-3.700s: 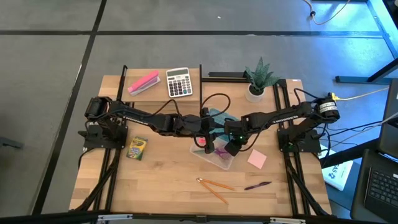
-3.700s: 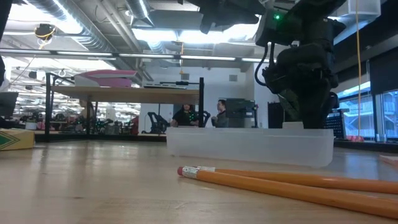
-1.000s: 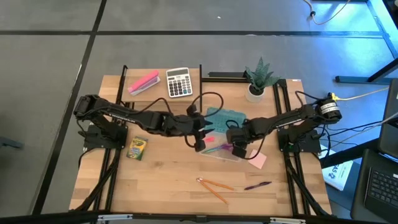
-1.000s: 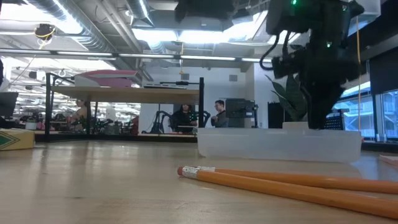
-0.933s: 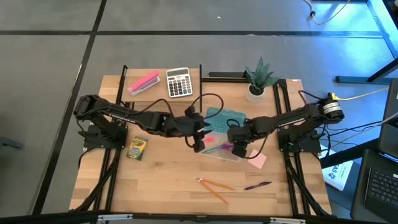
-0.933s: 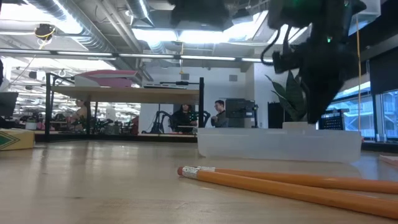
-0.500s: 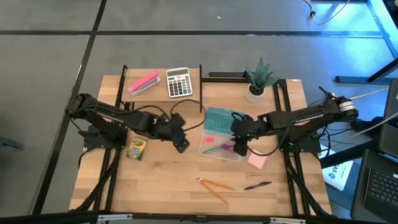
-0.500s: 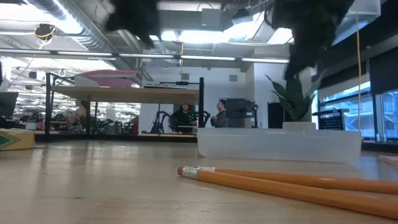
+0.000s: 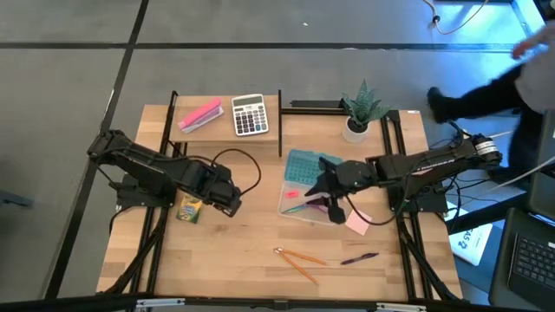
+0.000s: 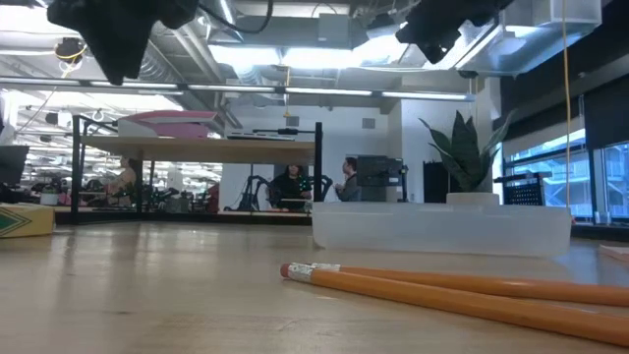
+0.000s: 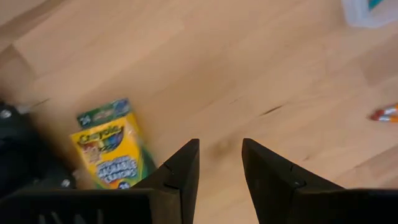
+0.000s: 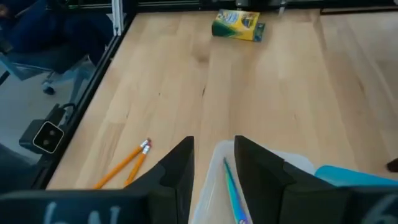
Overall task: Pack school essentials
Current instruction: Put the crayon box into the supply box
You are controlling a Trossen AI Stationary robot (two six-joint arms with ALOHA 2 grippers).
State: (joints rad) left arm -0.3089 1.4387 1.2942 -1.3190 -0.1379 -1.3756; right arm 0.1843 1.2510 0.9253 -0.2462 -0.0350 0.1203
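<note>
**A:** At the back of the bench [image 9: 225,260] there's a grey calculator [image 9: 250,114], a long pink block [image 9: 200,114] and a potted plant [image 9: 361,108], all well clear of the work. A person [image 9: 507,82] is blurring past on the right, off the bench.

**B:** What about the container?

**A:** The clear tray [image 9: 305,204] sits mid-bench with a teal lid [image 9: 305,165] at its far side. Inside I can make out a pink thing and a pair of scissors, hard to tell more.

**B:** Stuff still outside?

**A:** The crayon box [image 9: 190,208] lies near the left arm's base, the two orange pencils [image 9: 299,261] and purple pen [image 9: 358,258] lie near the front edge, and the pink notepad [image 9: 356,224] is just right of the tray.

**B:** Pincers?

**A:** The left pincer [image 11: 219,163] hovers beside the crayon box, parted a little, holding nothing. The right pincer [image 12: 214,160] hangs over the tray, same narrow gap, empty.
</note>
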